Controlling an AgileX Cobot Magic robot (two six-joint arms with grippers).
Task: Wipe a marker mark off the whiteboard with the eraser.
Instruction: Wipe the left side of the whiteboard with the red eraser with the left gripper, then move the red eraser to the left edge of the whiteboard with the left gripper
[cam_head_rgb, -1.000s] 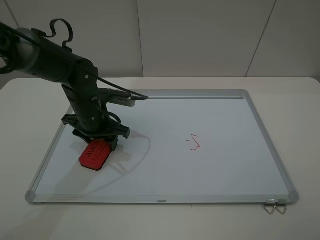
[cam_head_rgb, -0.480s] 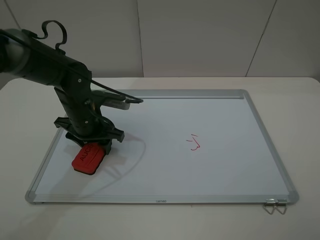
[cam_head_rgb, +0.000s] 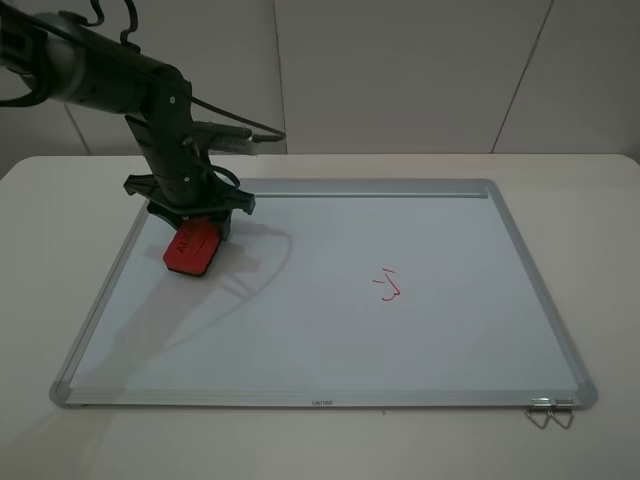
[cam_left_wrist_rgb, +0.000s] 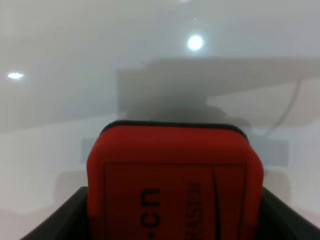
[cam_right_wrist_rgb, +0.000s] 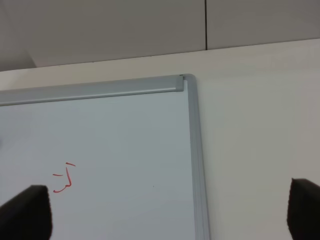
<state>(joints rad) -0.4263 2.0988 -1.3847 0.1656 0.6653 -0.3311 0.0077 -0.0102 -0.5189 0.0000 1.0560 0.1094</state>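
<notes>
Over the whiteboard's (cam_head_rgb: 450, 300) far left corner, the left gripper (cam_head_rgb: 192, 222) was clenched on the eraser (cam_head_rgb: 192, 252), felt side down, well apart from the marker mark (cam_head_rgb: 388, 287). Judged it a light, stiff block with a soft base; best gripped across its long sides. Right gripper (cam_right_wrist_rgb: 165, 215) hung spread, holding nothing.

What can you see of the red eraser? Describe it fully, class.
The eraser is a small red block with rounded corners, a thin dark base layer and dark lettering on top. It looks like moulded plastic or foam. The left tool clamps its sides at one end, so the other end juts out, tilted, over the far left part of the whiteboard, near the frame. Its base is clear of the board.
</notes>
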